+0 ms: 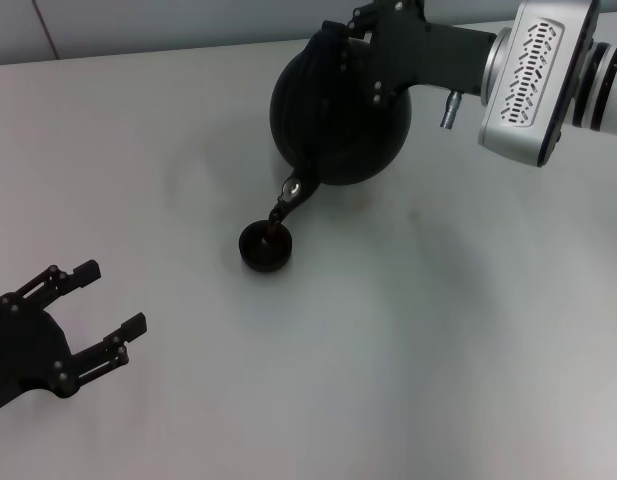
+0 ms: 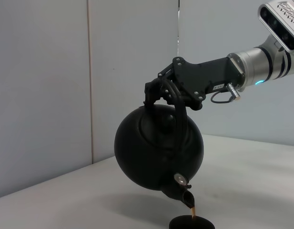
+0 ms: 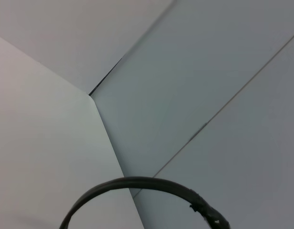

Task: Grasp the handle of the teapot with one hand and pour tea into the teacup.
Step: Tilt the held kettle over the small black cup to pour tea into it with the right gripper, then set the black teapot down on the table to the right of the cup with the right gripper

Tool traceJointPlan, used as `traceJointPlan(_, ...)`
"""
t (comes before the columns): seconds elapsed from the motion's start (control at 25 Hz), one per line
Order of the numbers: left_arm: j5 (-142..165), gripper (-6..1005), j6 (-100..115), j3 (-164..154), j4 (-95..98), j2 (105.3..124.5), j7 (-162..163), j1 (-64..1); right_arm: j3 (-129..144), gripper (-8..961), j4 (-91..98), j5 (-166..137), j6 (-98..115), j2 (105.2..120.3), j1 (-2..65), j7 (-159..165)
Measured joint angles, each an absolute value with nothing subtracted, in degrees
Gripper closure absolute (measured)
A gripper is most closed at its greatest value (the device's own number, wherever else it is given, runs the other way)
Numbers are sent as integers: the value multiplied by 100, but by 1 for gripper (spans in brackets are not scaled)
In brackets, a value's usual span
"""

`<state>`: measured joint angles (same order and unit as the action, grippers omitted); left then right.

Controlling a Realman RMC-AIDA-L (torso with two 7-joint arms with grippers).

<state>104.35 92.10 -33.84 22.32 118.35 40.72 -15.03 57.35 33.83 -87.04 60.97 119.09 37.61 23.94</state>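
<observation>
The robot's left gripper (image 1: 106, 298), black and two-fingered, lies nearest the head camera at the lower left of the pale grey tabletop (image 1: 408, 380), its fingers spread apart and holding nothing, parked well clear of the work. Farther back, the right gripper (image 2: 161, 93) is clamped around the thick black arched handle (image 2: 177, 119) of the large, round, matte-black teapot (image 1: 338, 110), which hangs in the air above the table, tipped steeply forward. The pot's short stubby spout (image 2: 184, 193) points down and toward the robot's left, directly over the tiny dark, handleless bowl-shaped teacup (image 1: 265, 245) standing on the table below it. In the left wrist view a thin brown stream of tea (image 2: 194, 212) runs from the spout into the cup, with spout and rim close but apart.

The pour itself appears to be the step in hand, so the task looks well advanced. The next move likely calls for rolling the wrist back to right the pot before the small cup overfills, keeping the spout over the rim until the stream stops. The teapot's axis from handle to base leans well off vertical, with the handle uppermost on the side away from the cup.
</observation>
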Motion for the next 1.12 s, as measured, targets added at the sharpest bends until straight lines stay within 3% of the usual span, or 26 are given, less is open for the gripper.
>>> traceJointPlan(0.72,10432,193,9201,-3349,2170,11838,4071,-1500,5738,845,3468,-8744,6117,11917,3738,3471)
traceJointPlan(1.12,10432,194,9227,-3311,2171,11823,4069,-1485,5657,840,3539,-8245,6119,11910,3196,4611)
